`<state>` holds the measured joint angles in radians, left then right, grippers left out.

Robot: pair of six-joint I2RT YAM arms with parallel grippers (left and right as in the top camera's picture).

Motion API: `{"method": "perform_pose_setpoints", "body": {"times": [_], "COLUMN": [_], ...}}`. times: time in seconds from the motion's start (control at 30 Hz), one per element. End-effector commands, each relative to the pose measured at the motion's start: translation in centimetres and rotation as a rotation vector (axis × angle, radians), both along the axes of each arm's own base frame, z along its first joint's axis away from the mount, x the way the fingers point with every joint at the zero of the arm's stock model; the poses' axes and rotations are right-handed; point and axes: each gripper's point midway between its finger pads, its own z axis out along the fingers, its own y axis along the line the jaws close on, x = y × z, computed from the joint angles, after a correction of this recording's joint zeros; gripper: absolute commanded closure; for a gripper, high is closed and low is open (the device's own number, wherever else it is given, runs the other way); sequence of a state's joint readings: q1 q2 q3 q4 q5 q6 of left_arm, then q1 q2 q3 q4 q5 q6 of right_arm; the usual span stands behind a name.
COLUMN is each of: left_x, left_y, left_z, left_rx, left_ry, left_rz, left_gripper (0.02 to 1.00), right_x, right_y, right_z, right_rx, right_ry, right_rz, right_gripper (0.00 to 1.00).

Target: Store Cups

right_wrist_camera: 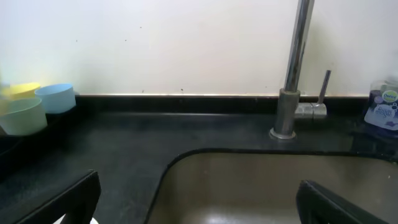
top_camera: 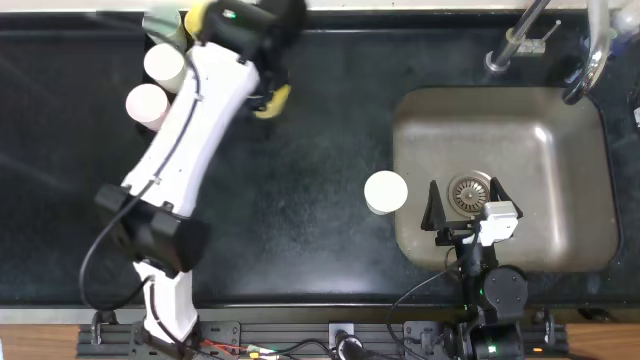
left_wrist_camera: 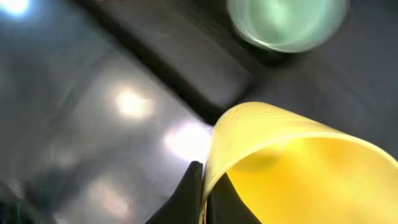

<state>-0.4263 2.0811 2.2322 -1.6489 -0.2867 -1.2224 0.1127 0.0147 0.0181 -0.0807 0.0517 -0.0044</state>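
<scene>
My left gripper (top_camera: 218,20) is over the counter just right of the group of cups, shut on the rim of a yellow cup (top_camera: 203,14). In the left wrist view the fingers (left_wrist_camera: 198,196) pinch the yellow cup's wall (left_wrist_camera: 292,168), and a pale green cup (left_wrist_camera: 286,22) stands just beyond. Two white cups (top_camera: 165,62) (top_camera: 147,103) stand beside the arm. A third white cup (top_camera: 385,192) sits at the sink's left edge. My right gripper (top_camera: 465,202) hangs open over the sink (top_camera: 570,150). From it I see a blue cup (right_wrist_camera: 56,98), the green cup (right_wrist_camera: 23,116) and the yellow cup (right_wrist_camera: 22,90).
The faucet (right_wrist_camera: 292,68) rises behind the sink, with a soap bottle (right_wrist_camera: 385,106) to its right. Part of the held yellow cup (top_camera: 273,100) shows under the left arm. A back ledge (right_wrist_camera: 186,99) runs along the wall. Dark countertop (top_camera: 300,200) lies between the cups and the sink.
</scene>
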Motion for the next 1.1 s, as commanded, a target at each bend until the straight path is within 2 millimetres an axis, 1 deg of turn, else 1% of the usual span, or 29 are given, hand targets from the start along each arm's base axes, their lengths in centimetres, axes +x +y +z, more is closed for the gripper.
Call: {"method": "perform_pose_setpoints", "body": {"times": [0.03, 0.23, 0.37, 0.6, 0.67, 0.9, 1.1], "left_x": [-0.3, 0.1, 0.4, 0.6, 0.5, -0.3, -0.6], "left_y": [2.6, 4.6, 6.4, 9.5, 10.2, 11.1, 11.2], "left_z": [0.4, 0.1, 0.1, -0.1, -0.4, -1.7, -2.1], "left_rx": [-0.020, -0.081, -0.094, -0.107, -0.103, -0.080, -0.071], "left_ry": [-0.062, -0.058, -0.068, -0.066, -0.053, -0.007, 0.008], "left_rz": [0.370, 0.543, 0.641, 0.747, 0.764, 0.801, 0.799], "left_gripper": [0.982, 0.982, 0.982, 0.982, 0.980, 0.980, 0.980], "right_x": [0.0, 0.0, 0.0, 0.0, 0.0, 0.0, 0.0], "right_y": [0.1, 0.1, 0.1, 0.1, 0.1, 0.1, 0.1], "right_z": [-0.3, -0.3, -0.3, -0.3, -0.3, -0.3, -0.3], "right_rx": [-0.002, -0.002, -0.002, -0.003, -0.002, -0.003, -0.002], "right_ry": [-0.003, -0.003, -0.003, -0.003, -0.003, -0.003, -0.003], "right_rz": [0.005, 0.005, 0.005, 0.005, 0.005, 0.005, 0.005], "right_gripper": [0.005, 0.005, 0.003, 0.003, 0.003, 0.003, 0.003]}}
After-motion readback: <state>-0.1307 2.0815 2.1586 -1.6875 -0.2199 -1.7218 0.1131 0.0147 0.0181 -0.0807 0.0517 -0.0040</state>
